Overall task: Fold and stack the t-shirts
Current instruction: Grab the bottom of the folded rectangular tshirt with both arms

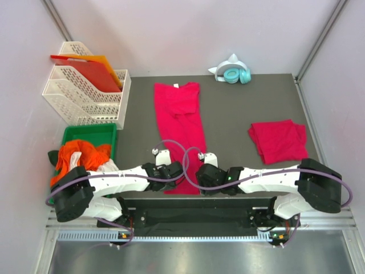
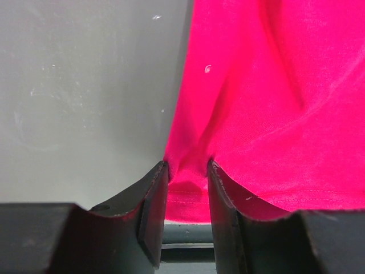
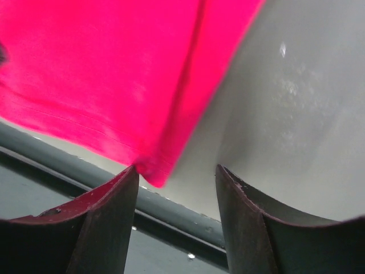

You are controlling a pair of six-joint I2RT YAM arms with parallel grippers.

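A dark grey surface [image 1: 239,108] is filling the floor of a white-walled enclosure, seen from above. Down the centre of the overhead frame, a long crimson-pink t-shirt [image 1: 182,120] is lying folded into a narrow strip. Its neck label is showing at the upper end, and its hem is reaching the near edge between the two arms. At the right of the frame, well apart from it, a second t-shirt [image 1: 279,140] is sitting folded into a rough square.

The left pincer [image 2: 187,171] is straddling the strip's lower left corner. Its fingers [image 2: 154,211] are standing partly apart with the hem lying between them and the cloth puckering towards the gap, but they are not clamping it. The right pincer [image 3: 177,174] is gaping wider at the lower right corner. The tip of the cloth is touching one finger, while the rest of the gap is sitting over bare surface.

In the upper left of the overhead frame, white mesh file trays [image 1: 85,94] are holding red-orange sheets [image 1: 91,71]. Below them, a green bin [image 1: 91,134] is holding bunched orange cloth [image 1: 80,157]. Teal cat-ear headphones [image 1: 232,73] are resting at the far edge, right of centre.
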